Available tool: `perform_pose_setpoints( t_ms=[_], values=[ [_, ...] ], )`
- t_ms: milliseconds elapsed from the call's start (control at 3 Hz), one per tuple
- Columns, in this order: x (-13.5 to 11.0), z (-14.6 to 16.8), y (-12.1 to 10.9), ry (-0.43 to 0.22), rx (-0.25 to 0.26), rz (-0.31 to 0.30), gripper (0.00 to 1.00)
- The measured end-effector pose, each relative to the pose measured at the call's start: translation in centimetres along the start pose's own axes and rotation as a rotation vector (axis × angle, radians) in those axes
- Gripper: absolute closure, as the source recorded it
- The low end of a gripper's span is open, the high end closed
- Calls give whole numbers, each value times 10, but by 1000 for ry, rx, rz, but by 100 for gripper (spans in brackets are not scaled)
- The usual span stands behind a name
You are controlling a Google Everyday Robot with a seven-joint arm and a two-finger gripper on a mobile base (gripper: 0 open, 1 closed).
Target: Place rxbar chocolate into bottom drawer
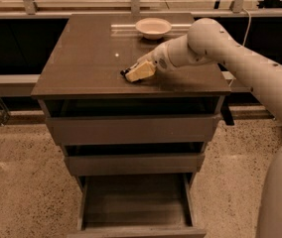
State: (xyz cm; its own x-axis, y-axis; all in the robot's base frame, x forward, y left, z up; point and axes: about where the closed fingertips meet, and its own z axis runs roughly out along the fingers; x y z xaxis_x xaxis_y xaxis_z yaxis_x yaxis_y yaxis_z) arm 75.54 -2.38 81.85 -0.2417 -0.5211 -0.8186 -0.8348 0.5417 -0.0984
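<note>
Gripper: we see the gripper (140, 72) down low on the counter (81, 58), near its front edge and about mid-width, its pale tip pointing left. We cannot tell whether it is spread or pinching.
Rxbar chocolate: a small dark sliver, which we take for the rxbar chocolate (125, 73), shows at the left tip of the gripper, lying on the counter and touching it. We cannot say whether it is gripped.
Arm: the white arm (240, 63) reaches in from the right, bending over the counter's right side.
White bowl: a white bowl (153, 28) stands at the back of the counter, well apart from the gripper.
Bottom drawer: below, we find the bottom drawer (136, 205) pulled far out, with its bare inside in view.
Upper drawers: the top drawer (131, 129) and middle drawer (133, 163) sit further in, each with a dark gap above its front.
Floor: speckled floor (27, 182) surrounds the cabinet.
</note>
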Motion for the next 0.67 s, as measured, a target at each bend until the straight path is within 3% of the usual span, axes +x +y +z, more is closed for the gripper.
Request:
perform_pose_setpoints(
  t_ms=[667],
  values=[
    [0,0,0,0,0,0,36]
  ],
)
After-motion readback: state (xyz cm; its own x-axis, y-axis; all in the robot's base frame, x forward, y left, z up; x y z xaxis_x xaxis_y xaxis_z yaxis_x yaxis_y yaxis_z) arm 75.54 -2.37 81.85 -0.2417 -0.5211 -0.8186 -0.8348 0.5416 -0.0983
